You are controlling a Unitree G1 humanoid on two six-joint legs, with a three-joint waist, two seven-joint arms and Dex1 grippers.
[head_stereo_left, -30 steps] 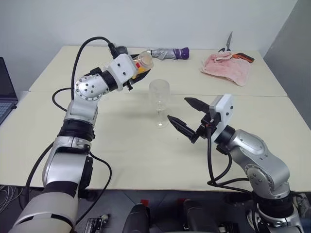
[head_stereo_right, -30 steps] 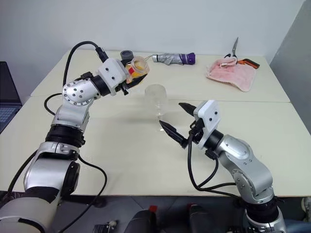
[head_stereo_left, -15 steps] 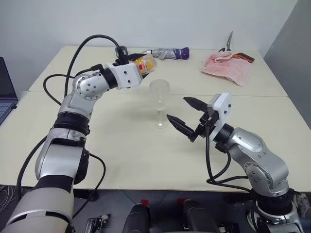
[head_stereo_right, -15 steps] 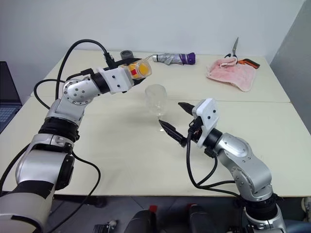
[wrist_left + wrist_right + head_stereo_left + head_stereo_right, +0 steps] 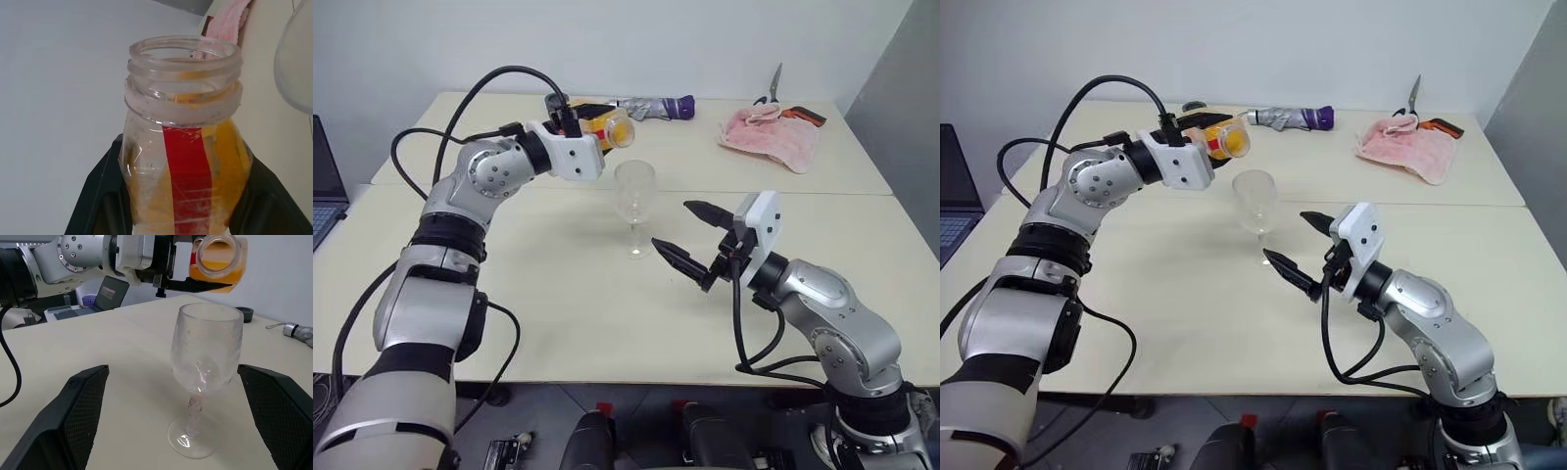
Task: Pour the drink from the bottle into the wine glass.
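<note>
Head stereo pair looking down, wrist cameras close (both show the bottle [image 5: 186, 161])

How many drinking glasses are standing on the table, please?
1: the wine glass stands mid-table, empty, between the two arms, just below the tilted bottle. None seems hidden.

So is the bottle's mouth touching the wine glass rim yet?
Apart. The right wrist view shows the bottle tipped above the wine glass, with background visible between them.
</note>
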